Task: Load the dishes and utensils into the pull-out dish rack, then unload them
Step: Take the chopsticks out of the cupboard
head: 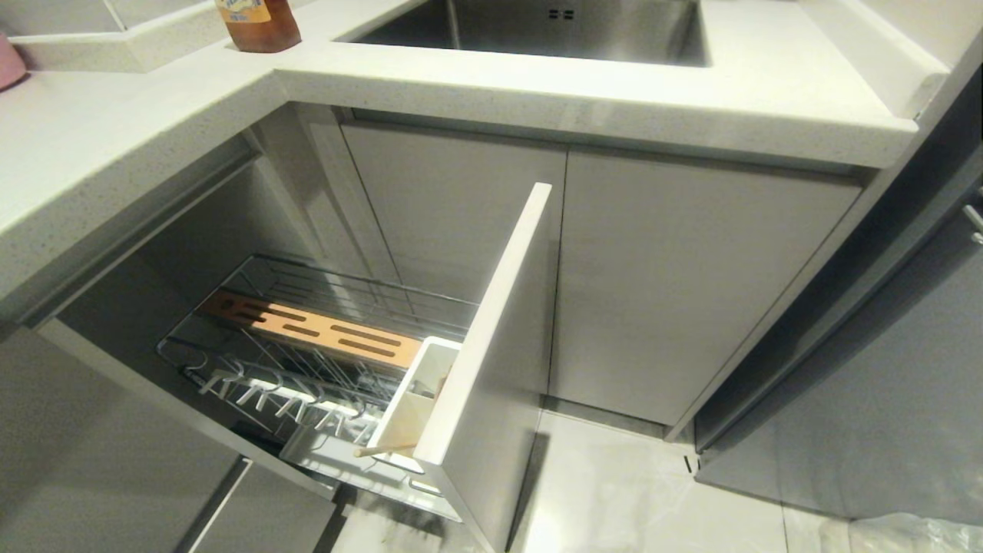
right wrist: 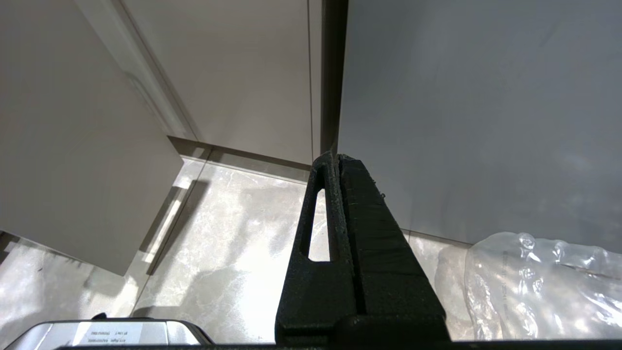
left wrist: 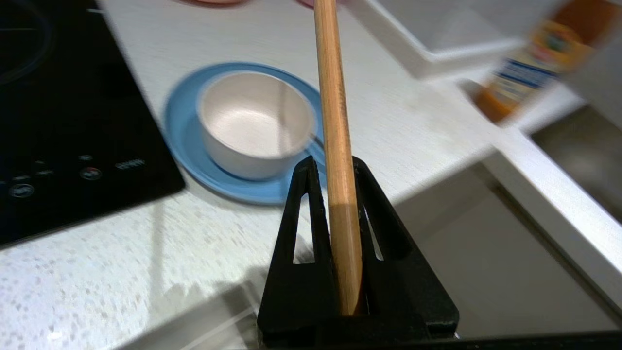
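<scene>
Table [head: 138, 130] of pale speckled stone, L-shaped, with a steel sink [head: 537, 31] set in it and a black cooktop [left wrist: 58, 107] on the left run. Below the corner, the pull-out dish rack [head: 322, 361] stands drawn out: chrome wire, slotted wood strip, flat pale front panel. Its white utensil box [head: 418, 392] sits just behind the panel; one chopstick [head: 384, 449] already lies in it, its end poking out over the box wall.

Light-blue plate [left wrist: 182, 141] on the table beside the cooktop, the cream bowl [left wrist: 255, 121] standing on it. Both unloaded as yet. Spoon not made out.

Left pincer [left wrist: 340, 167] above the table edge, out of the head view, closed on a second chopstick [left wrist: 333, 97], which runs straight out between the tips.

Right pincer [right wrist: 337, 158] parked low by the floor, closed, holding nothing. Clear plastic wrap [right wrist: 534, 287] lies on the floor tiles near it.

Step in hand, as judged: loading phase, second chopstick in transit. Next move calls for bringing it down over the utensil box and dropping it in tip-first.

In the way: table overhang above the rack, upright front panel, the first chopstick slanting across the box. An amber bottle [head: 257, 23] stands near the corner.
</scene>
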